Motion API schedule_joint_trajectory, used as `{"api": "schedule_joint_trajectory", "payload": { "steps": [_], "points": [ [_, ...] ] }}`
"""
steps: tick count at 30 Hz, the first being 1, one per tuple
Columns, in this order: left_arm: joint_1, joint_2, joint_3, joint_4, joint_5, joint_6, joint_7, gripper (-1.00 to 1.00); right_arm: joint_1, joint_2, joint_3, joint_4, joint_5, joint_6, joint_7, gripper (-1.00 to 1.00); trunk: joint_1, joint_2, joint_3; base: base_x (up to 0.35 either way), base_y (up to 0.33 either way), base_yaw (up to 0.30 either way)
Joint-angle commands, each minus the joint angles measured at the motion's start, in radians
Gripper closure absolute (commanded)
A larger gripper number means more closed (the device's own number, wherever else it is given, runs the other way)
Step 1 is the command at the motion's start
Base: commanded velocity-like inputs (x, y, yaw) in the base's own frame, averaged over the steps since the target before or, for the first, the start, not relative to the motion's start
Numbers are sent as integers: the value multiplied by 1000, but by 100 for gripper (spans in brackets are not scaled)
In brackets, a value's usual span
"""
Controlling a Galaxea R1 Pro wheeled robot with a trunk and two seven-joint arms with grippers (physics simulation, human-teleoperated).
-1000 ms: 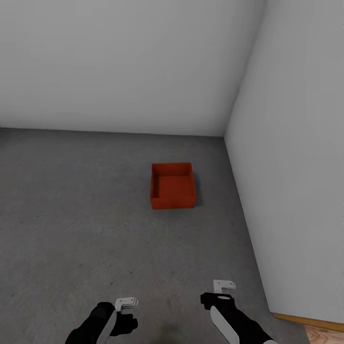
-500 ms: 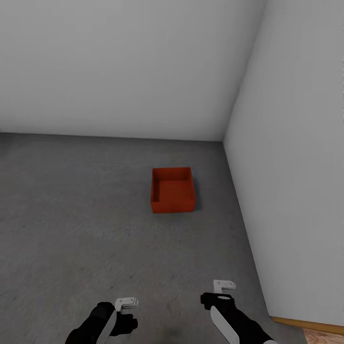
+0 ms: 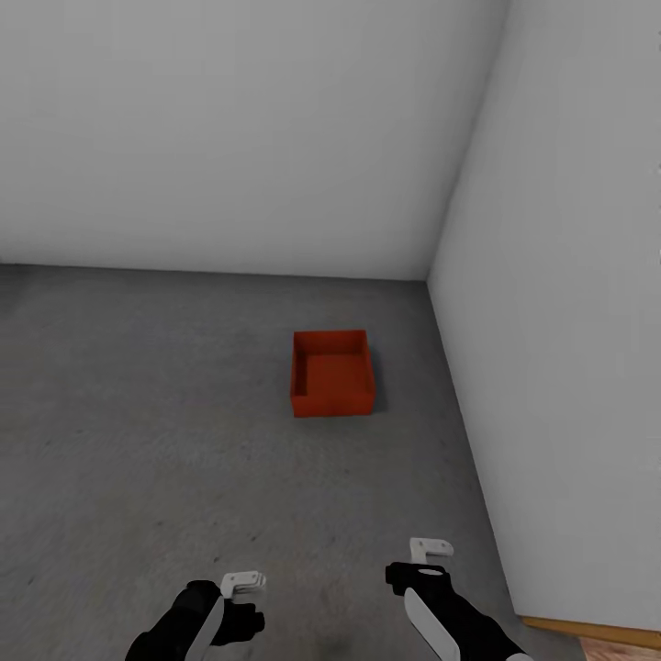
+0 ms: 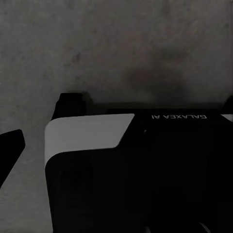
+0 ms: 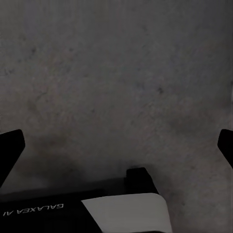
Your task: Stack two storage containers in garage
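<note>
Concrete floor (image 3: 165, 441), dark grey, matte and speckled, runs under you w/ plain grey-white walls (image 3: 229, 128) meeting in a corner ahead-right, so you're in the garage. Bottom right of the head view, a strip of light wood plank flooring (image 3: 615, 650) and a wood-coloured trim along the foot of the right wall.

One orange-red rectangular plastic storage container (image 3: 332, 373) sits flat on the concrete, open side up, nothing in it, near the right wall but not touching it, short of the corner. It's well ahead of both arms; bare concrete between you and it, nothing blocking the way.

Your left gripper (image 3: 243, 582) is low at the head view's bottom edge, black-and-white arm w/ black fingertips; your right gripper (image 3: 431, 549) is beside it to the right, a bit further fwd. Neither holds anything. Right wrist view: dark fingertips (image 5: 10, 148) at opposite edges of the pic, so those fingers are wide apart over bare concrete. Left wrist view: one dark fingertip (image 4: 10, 144) at one edge and a sliver at the other, also spread apart, over the same concrete.

Both wrist views look down past the robot's own black-and-white body (image 4: 87, 160); the white lettering on it reads "GALAXEA AI", upside down in those pics. No other writing legible.
</note>
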Motion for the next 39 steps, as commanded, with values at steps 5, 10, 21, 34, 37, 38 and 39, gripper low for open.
{"api": "schedule_joint_trajectory", "payload": {
  "steps": [5, 10, 21, 34, 37, 38, 39],
  "points": [
    [0, 0, -1, -2, 8, 5, 2, -100, -1, -1, 4, -2, -6, 3, -8, -100, -19, 35, 23, 0, 0, 0],
    [0, 0, -1, -1, 8, 5, 1, -100, -1, -1, 4, -2, -6, 3, -8, -100, -38, 70, 46, 0, 0, 0],
    [0, 0, -1, -1, 8, 5, 1, -100, -1, -1, 5, 0, -6, 3, -8, -100, -81, 147, 98, 0, 0, 0],
    [0, 0, -2, 0, 9, 5, 1, -100, -1, -1, 5, 0, -6, 4, -8, -100, -123, 224, 153, 0, 0, 0],
    [1, 0, -2, 1, 9, 5, -2, -100, -1, 0, 5, 2, -7, 3, -7, -100, -123, 224, 157, 0, 0, 0],
    [1, 0, -2, 1, 9, 5, -3, -100, -1, 1, 6, 4, -8, 3, -7, -100, -123, 224, 159, 0, 0, 0],
    [2, 0, -3, 2, 8, 5, -3, -100, -1, 1, 6, 5, -8, 3, -6, -100, -123, 224, 160, 0, 0, 0]
  ]
}}
